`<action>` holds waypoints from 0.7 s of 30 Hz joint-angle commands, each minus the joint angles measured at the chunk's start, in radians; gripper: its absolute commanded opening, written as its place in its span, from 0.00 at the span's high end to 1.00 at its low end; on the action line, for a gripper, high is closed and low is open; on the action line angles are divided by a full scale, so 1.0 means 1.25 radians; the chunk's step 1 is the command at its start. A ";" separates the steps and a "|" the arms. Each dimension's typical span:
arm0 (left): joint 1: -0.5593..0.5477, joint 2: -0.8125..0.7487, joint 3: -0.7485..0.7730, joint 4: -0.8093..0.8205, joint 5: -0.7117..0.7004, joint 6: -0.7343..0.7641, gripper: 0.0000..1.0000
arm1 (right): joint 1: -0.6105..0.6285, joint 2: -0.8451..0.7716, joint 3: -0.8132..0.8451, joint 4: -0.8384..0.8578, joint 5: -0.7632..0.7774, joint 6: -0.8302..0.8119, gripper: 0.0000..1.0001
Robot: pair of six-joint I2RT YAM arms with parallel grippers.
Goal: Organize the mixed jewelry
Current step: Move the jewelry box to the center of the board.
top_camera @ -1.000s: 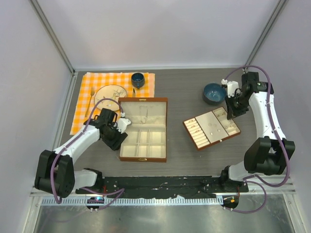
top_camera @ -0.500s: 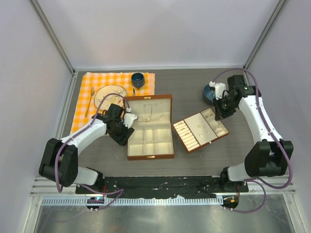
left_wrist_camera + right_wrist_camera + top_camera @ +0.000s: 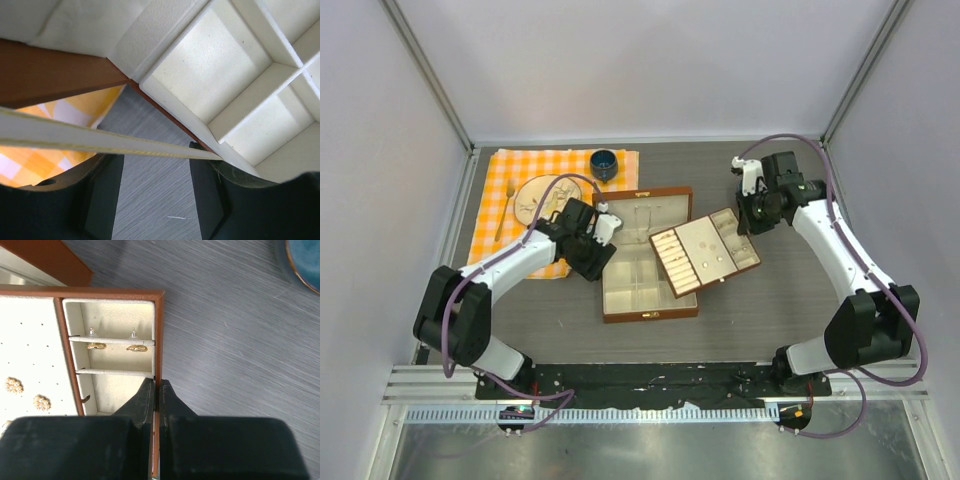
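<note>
The brown box [image 3: 650, 314] lies open mid-table, cream compartments [image 3: 215, 65] showing. My left gripper [image 3: 592, 252] is at its left edge, open. Grey table shows between the fingers [image 3: 102, 197], the box's corner rests against the right one, and a cream strap [image 3: 100, 140] crosses the tips. My right gripper [image 3: 157, 385] is shut on the brown wall of the tray [image 3: 712, 245], which overlaps the box's right side. The jewelry that shows is small: two gold hook pieces [image 3: 136, 347] and pearl clusters [image 3: 13, 385] in the tray. Thin chains can also be made out inside the box's lid.
An orange checked cloth [image 3: 505, 170] at the back left carries a plate [image 3: 542, 192], a gold utensil [image 3: 505, 215] and a dark blue cup [image 3: 604, 163]. A blue bowl [image 3: 306, 260] sits just beyond the tray, near my right arm.
The box has slid to the right together with my left gripper. My right gripper has carried the tray leftward until it overlaps the box. The bowl is now hidden behind the right arm.
</note>
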 commanded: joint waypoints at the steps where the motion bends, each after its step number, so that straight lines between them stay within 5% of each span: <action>1: -0.018 0.028 0.070 0.078 0.017 -0.036 0.41 | 0.059 0.013 -0.019 0.098 0.001 0.084 0.99; 21: 0.042 -0.103 0.061 0.139 -0.034 0.005 0.38 | 0.187 0.041 -0.049 0.138 0.087 0.245 0.99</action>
